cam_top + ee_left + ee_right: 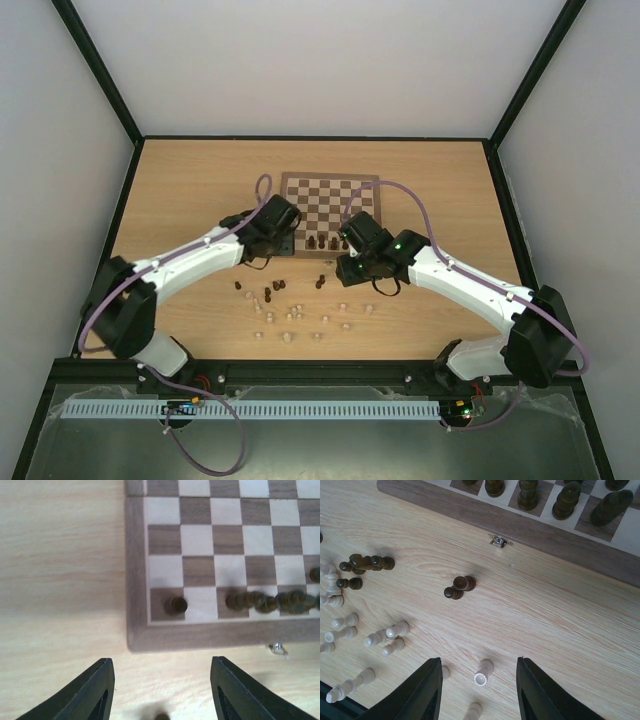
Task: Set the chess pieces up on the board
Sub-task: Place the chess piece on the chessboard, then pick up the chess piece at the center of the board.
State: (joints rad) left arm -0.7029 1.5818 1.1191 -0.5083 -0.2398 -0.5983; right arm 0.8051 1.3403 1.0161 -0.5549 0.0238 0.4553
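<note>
L hand open, empty, by checkered wood board w/ round dark pieces. R hand open over a pale turned piece lying on grainy tabletop.

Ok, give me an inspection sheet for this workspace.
Surface: light wood table.
Job's things: board at the far middle; dark pieces along its near row; loose pieces, pale and dark, on the table before it.
Clutter: nothing seen.
Grippers: left gripper open, empty, by the board's near-left corner; right gripper open, empty, over loose pale pieces.
Cables: purple cables loop over both arms.
Surroundings: white walls, black frame.
</note>
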